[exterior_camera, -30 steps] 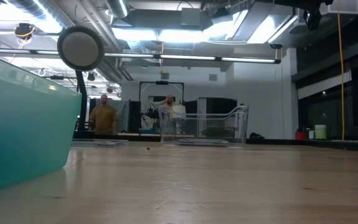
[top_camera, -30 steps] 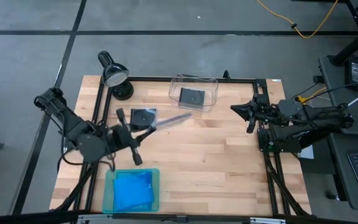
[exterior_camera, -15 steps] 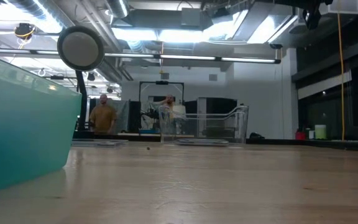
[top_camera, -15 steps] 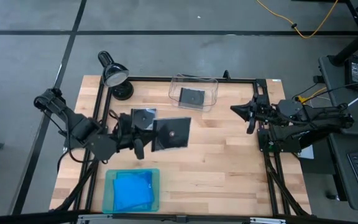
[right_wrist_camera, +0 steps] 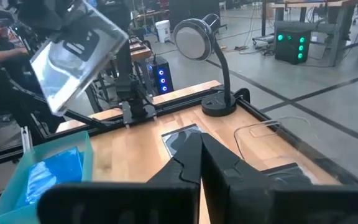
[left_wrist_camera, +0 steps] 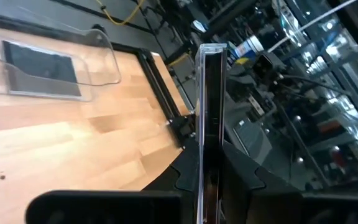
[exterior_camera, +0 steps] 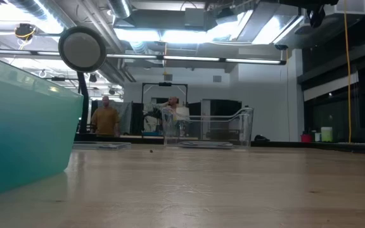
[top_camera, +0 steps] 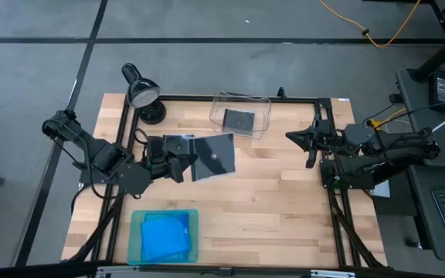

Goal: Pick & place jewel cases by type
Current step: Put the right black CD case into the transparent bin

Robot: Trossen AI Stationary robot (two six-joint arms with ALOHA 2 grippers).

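One grey case [top_camera: 213,157] aloft – left end effector [top_camera: 185,164] clamps it edge-on

We count three dark grey jewel cases [top_camera: 213,156]; the blue jewel cases [top_camera: 163,235] lie stacked, number unclear. One tray [top_camera: 135,239], one bin [top_camera: 240,101], one lamp [top_camera: 140,93].

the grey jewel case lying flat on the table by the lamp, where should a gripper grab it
The dark grey jewel case lies flat and thin, so probably come from above and pinch two opposite edges. The left gripper beside it already holds another case; the lamp is behind.
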